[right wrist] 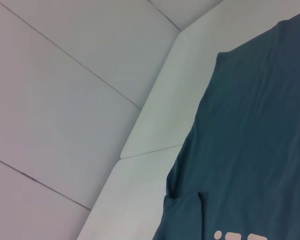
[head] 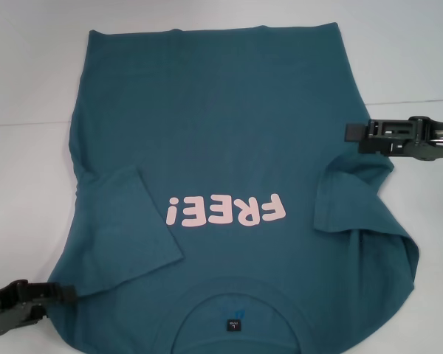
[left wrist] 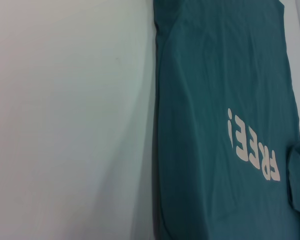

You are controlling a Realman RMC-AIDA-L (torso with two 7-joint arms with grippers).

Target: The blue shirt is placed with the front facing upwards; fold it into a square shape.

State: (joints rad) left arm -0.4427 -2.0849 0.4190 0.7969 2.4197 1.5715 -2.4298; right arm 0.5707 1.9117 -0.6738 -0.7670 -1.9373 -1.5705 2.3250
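Lying front-up on the surface (head: 29, 74): the blue shirt (head: 221, 133), sleeves folded inward, left gripper (head: 68, 294) low at its edge, right gripper (head: 348, 133) hovering at the opposite edge, finger state of both unclear.

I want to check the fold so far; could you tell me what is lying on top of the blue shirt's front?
Both short sleeves lie folded inward on the blue shirt. The pink lettering stays uncovered; fabric beneath the sleeves is hidden.
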